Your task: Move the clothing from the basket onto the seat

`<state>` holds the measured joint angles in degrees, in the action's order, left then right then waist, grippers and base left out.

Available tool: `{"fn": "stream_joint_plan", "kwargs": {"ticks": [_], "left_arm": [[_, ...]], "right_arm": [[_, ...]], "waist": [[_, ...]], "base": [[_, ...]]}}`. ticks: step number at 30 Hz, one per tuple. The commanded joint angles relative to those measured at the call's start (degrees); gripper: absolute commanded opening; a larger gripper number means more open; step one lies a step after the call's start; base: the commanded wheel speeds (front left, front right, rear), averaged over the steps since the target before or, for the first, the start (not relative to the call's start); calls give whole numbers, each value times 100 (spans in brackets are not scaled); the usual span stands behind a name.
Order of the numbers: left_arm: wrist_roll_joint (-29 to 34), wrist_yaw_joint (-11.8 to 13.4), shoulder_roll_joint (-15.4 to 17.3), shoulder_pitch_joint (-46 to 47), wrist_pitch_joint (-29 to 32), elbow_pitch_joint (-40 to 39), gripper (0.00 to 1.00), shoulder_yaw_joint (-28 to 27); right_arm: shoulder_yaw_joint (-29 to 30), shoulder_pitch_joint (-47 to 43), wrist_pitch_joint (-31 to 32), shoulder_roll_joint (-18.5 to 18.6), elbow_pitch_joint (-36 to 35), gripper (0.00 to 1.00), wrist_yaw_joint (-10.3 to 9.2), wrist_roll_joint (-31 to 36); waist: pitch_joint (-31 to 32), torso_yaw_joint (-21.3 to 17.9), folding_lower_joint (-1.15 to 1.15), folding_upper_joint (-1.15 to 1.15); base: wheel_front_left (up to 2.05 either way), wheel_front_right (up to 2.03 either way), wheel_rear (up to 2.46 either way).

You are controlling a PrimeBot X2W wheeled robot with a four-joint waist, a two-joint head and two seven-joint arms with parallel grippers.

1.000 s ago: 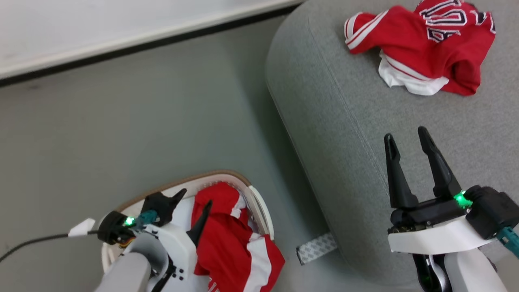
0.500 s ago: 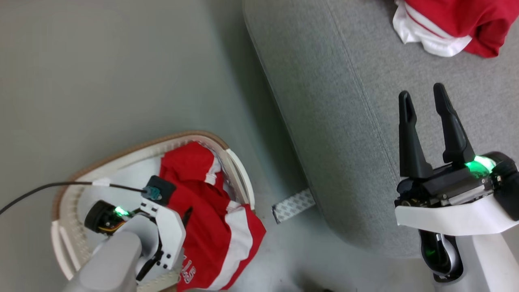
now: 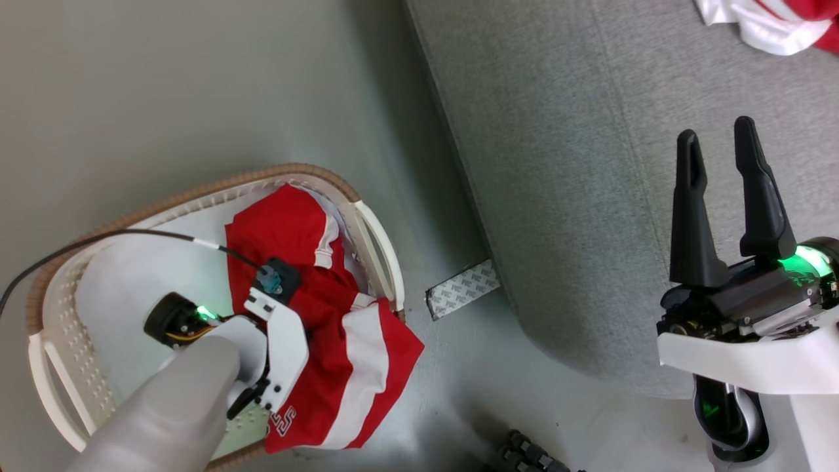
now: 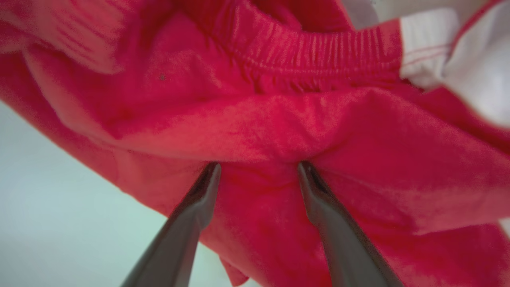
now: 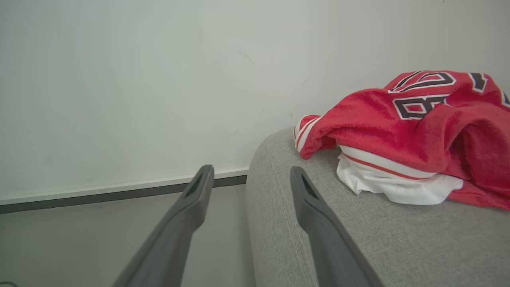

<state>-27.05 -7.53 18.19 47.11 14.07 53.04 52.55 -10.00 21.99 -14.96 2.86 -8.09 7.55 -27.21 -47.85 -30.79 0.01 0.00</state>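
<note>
Head view: rounded white perforated plastic basket (image 3: pixel 383 259) with a tan rim stands on the grey floor (image 3: pixel 164 78), just beside the large light grey upholstered seat (image 3: pixel 590 196). Contents: red soft-fabric garment (image 3: pixel 295 229) with a broad white stripe, one end draped over the rim. The characters at its hem are too folded to read.

Fingers of the left gripper (image 4: pixel 259 166) stand apart, tips against a red fold, nothing clamped. Over the seat the right gripper (image 3: pixel 716 131) is spread, empty.

Crumpled red jersey (image 5: pixel 418 123) lies on the seat; its black-and-white lettering is folded, unreadable. Printed tape strip (image 3: pixel 462 288) on the floor: print too small to read.
</note>
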Motion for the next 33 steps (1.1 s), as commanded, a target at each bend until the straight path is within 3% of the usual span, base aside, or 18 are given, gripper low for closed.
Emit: {"fn": "stream_joint_plan", "kwargs": {"ticks": [1,8,9,10,17,26,33], "left_arm": [[-181,6,105,99,-8,42,100,214],[-743,5,333,288,-179,-42,100,1020],[-852,5,369,330,-250,-90,71,1129],[-934,6,398,369,-324,-120,0,1214],[-1479,6,559,566,-679,-248,0,1760],[-1904,6,569,602,-1105,-180,0,1986],[-2123,6,170,345,-1550,-178,0,2055]], "right_arm": [[-38,-66,-15,-12,-70,100,-13,78],[-147,-97,-15,-11,-146,100,-13,186],[-155,-94,-15,-11,-148,100,-13,189],[-154,-91,-15,-12,-141,100,-13,184],[-202,28,-15,-12,-5,100,-13,173],[-314,241,-16,-11,196,100,-13,201],[-95,191,-15,-8,404,100,-13,546]], "waist": [[-110,67,-1,0],[-211,142,-1,0],[-215,142,-1,0],[-216,141,-1,0],[-137,126,-1,0],[220,37,-1,0],[1000,406,-1,0]], "base": [[21,21,21],[11,11,11],[0,0,0],[0,0,0],[0,0,0],[0,0,0],[0,0,0]]}}
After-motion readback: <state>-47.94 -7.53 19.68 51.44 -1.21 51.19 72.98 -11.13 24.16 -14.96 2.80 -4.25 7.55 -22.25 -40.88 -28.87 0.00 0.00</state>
